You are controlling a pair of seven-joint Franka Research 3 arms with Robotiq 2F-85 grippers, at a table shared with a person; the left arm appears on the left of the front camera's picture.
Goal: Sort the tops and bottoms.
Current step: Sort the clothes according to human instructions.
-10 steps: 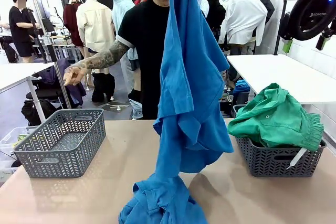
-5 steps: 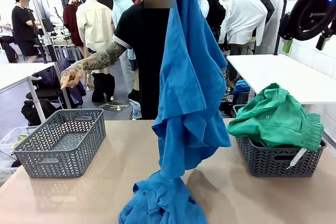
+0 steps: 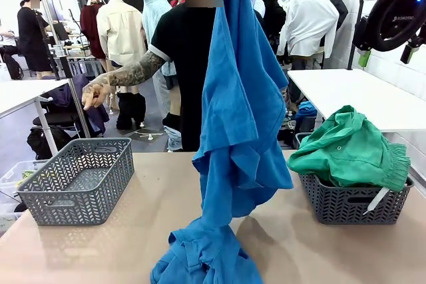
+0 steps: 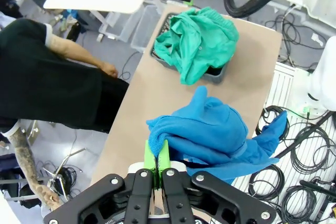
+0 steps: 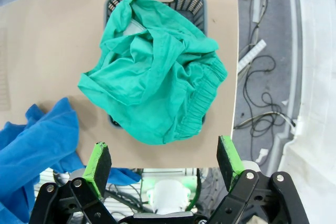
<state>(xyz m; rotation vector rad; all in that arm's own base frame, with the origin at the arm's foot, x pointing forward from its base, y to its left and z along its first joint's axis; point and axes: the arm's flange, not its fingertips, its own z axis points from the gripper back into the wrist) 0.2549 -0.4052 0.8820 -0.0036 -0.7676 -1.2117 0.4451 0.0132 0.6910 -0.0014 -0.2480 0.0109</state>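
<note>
A bright blue garment (image 3: 239, 111) hangs from above the front view's top edge down to the table's middle. Its lower end touches a second bright blue garment (image 3: 206, 257) heaped at the table's near edge. In the left wrist view my left gripper (image 4: 157, 158) is shut on a fold of the blue garment (image 4: 210, 135), high above the table. A sea-green garment (image 3: 349, 147) lies heaped in the grey basket (image 3: 353, 207) on the right. My right gripper (image 5: 164, 158) hangs open and empty high over that sea-green garment (image 5: 152, 77).
An empty grey basket (image 3: 80, 181) stands at the table's left. A person in a black shirt (image 3: 183, 64) stands behind the table's far edge, one hand (image 3: 96, 91) stretched out over the left basket's side. Bare tabletop (image 3: 153, 211) lies between the baskets.
The hanging blue garment has shifted slightly and its lower folds have drawn in. The person's outstretched hand has moved a little. Both grippers stay as they were.
</note>
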